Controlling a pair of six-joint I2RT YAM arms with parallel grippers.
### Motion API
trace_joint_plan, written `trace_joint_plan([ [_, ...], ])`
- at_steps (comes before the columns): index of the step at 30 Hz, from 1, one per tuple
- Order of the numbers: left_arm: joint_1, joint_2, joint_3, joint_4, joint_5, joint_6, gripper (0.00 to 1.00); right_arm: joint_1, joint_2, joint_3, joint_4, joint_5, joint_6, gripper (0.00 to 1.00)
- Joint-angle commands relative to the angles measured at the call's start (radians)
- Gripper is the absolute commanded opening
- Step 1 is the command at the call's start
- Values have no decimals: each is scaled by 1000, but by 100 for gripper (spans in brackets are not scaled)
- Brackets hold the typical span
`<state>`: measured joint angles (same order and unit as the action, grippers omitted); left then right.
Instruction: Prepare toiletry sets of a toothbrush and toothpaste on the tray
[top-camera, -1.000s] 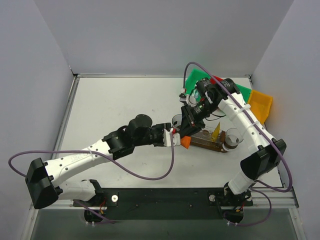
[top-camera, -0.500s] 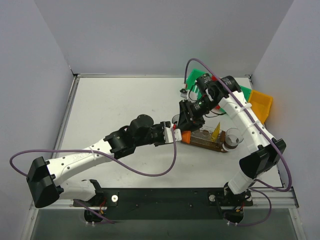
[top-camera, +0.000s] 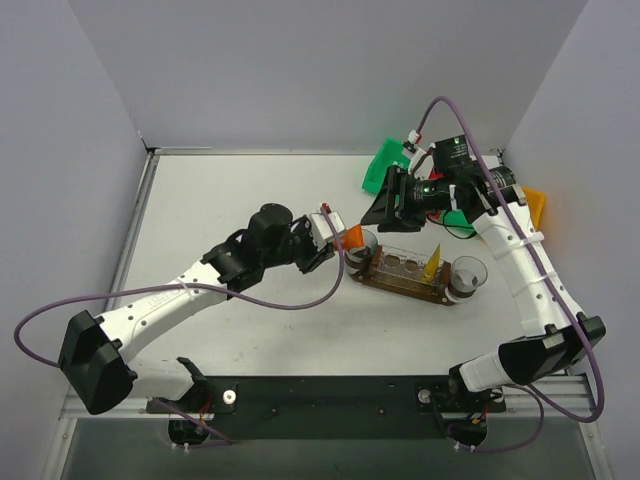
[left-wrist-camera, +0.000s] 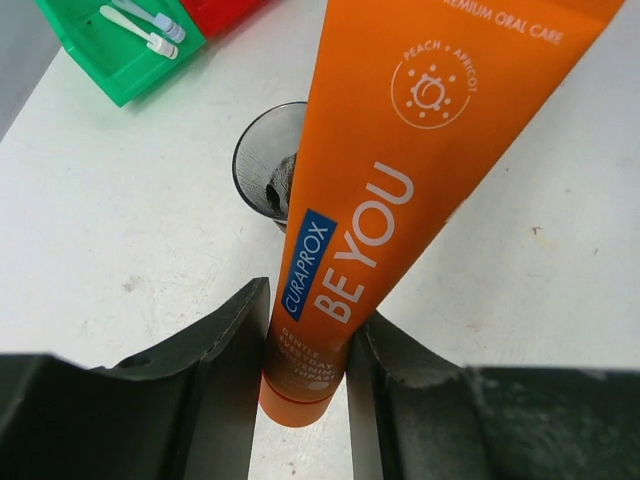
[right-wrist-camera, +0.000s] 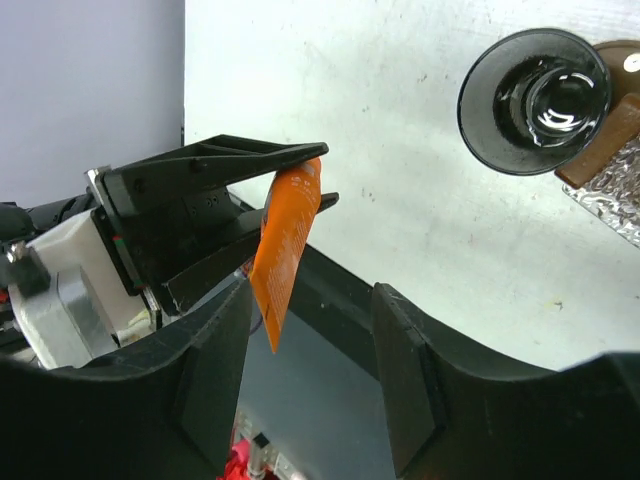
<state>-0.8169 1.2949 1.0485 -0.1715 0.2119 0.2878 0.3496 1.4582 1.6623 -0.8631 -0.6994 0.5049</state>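
Left pincer (left-wrist-camera: 305, 340) is clamped on the orange toothpaste tube (left-wrist-camera: 400, 150). Its 2 fingers pinch only the narrow cap end. The wide body juts ahead of the jaws, over a clear cup (left-wrist-camera: 262, 165) just beyond the fingertips. With so short a hold the tube may pivot or slip. Its broad crimped end may also catch the rim and tip the cup, which stands at the end of the tray (top-camera: 395, 287). Right pincer (right-wrist-camera: 312, 295) stands apart and empty. The tube hangs in front of it, touching neither finger, so coming closer risks bumping the left fingers.
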Motion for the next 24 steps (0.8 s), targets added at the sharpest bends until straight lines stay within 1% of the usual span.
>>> trace_joint_plan([
  [1, 25, 7, 71, 20, 64, -118, 0, 40, -62, -1, 73, 101, 43, 48],
  [4, 42, 17, 82, 6, 78, -142, 0, 57, -65, -9, 108, 126, 61, 48],
  [8, 64, 14, 88, 6, 95, -176, 0, 83, -64, -6, 114, 156, 46, 48],
  [13, 65, 15, 87, 7, 101, -190, 0, 92, -44, -10, 114, 163, 50, 48],
  [14, 65, 15, 87, 6, 101, -191, 0, 97, -39, -9, 115, 164, 52, 47],
  [15, 67, 15, 87, 7, 101, -193, 0, 112, -32, -6, 113, 166, 52, 43],
  [16, 65, 15, 91, 6, 100, -193, 0, 120, -16, 2, 111, 176, 49, 41],
  [18, 67, 15, 93, 6, 98, -196, 0, 143, -10, 7, 110, 186, 44, 40],
  [24, 67, 15, 93, 1, 93, -196, 0, 178, 11, 28, 108, 218, 47, 39],
])
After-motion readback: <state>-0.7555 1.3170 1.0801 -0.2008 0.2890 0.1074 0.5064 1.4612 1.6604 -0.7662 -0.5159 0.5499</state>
